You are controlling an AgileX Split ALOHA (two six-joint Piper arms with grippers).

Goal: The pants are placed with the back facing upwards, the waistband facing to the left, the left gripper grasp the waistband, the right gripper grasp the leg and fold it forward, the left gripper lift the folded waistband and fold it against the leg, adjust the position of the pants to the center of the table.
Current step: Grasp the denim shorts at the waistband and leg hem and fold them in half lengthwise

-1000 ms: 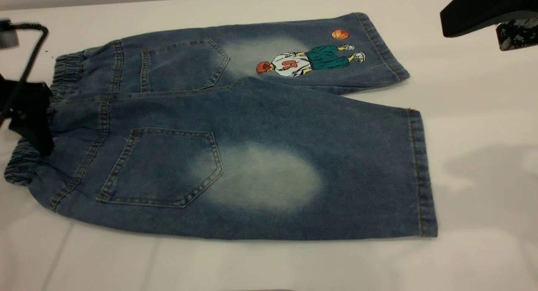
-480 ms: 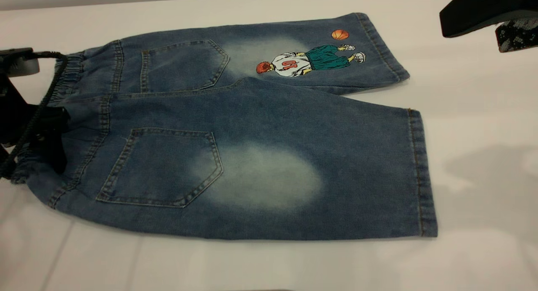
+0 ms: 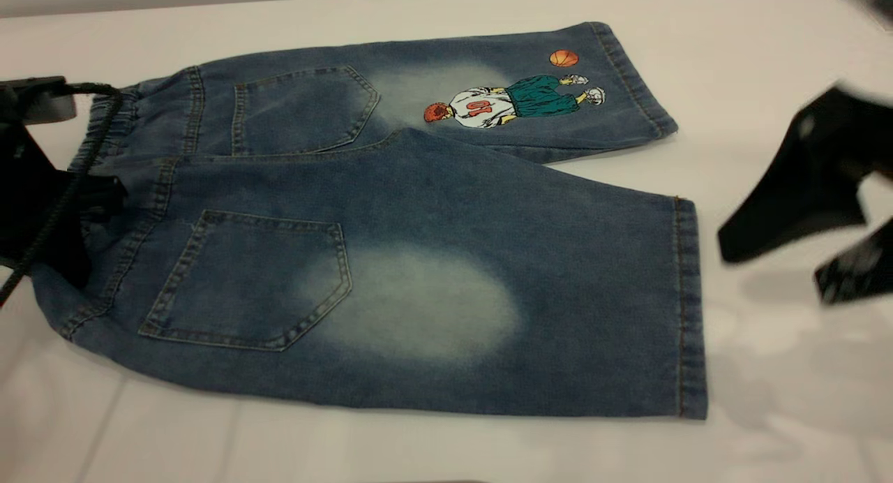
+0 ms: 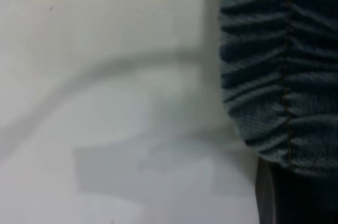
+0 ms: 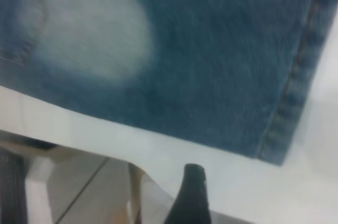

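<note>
Left tool (image 3: 77, 211): at the waistband (image 3: 104, 130); grip cannot be told.
Right tool (image 3: 802, 259): fingers spread, has dropped beside the leg (image 3: 558, 287) hem, ready to grasp.

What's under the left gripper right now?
The left gripper sits over the waistband of the pants. Its black body hides the band's middle there, so any grip is unseen.

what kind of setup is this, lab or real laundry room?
Likely a lab bench: a bare white table with one pair of pants laid flat, a black robot hand at each end, left hand at the waistband, right hand beside the leg. No household items in view.
</note>
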